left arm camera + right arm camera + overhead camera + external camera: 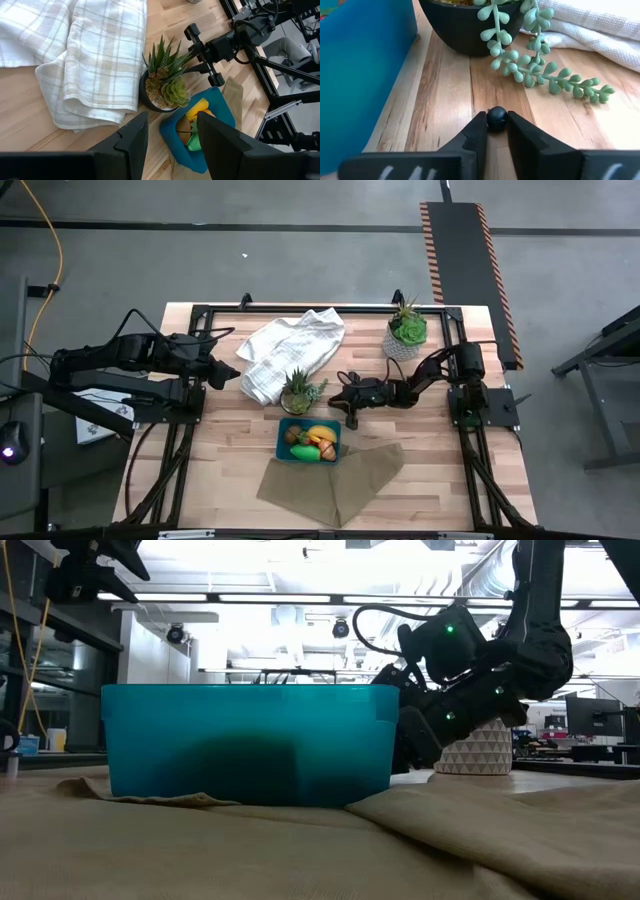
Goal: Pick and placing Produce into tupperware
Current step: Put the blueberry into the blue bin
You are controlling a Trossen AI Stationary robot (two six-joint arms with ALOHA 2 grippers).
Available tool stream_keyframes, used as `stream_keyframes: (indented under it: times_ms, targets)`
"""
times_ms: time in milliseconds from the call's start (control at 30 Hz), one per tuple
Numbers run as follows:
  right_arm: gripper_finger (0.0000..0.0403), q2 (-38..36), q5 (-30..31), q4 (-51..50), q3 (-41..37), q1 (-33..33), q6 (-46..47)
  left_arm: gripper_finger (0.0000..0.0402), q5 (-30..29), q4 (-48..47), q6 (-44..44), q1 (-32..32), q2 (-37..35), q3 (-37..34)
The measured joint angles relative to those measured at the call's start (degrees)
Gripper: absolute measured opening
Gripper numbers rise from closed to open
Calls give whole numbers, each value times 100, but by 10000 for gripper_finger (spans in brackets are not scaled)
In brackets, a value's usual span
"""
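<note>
The teal tupperware [284, 442] sits at the table's near middle, one corner resting on a tan cloth [335, 480]. In it lie a yellow banana [321, 432], a brown kiwi [292, 435], a green pepper [308, 452] and orange pieces [328, 448]. My right gripper [347, 408] is low, just right of a dark-potted succulent [300, 390] and beyond the tupperware's far right corner, shut on a tiny dark berry [496, 116]. My left gripper [228, 372] hangs open over the table's left, beside the white towel [290, 348]. My right gripper pinches the small dark berry [496, 114] between its two fingertips [476, 131], only at their free ends. The fingers come slanting down from the table's right. I cannot tell whether the berry rests on the wood or is just clear of it.
A trailing succulent strand [540, 75] lies on the wood just beyond the berry, with the black pot [460, 30] behind it. A second plant in a white pot [405, 332] stands at the far right. The tupperware wall [360, 75] is close beside the right gripper.
</note>
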Motion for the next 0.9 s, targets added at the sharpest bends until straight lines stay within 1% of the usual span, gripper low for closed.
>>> stream_keyframes:
  times_ms: [200, 433, 533, 767, 900]
  targets:
    - [42, 1, 11, 66, 0, -2, 47, 156, 0, 2, -2, 1, -1, 0]
    - [40, -8, 61, 443, 0, -12, 219, 156, 0, 2, -2, 1, 1, 0]
    - [40, -71, 61, 438, 21, -61, 329, 156, 0, 2, -2, -1, 2, 0]
    - [40, -444, 71, 431, 31, -268, 394, 156, 0, 4, -2, -1, 0, 0]
    - [40, -731, -8, 251, 31, -354, 534, 156, 0, 4, -2, 0, 0, 0]
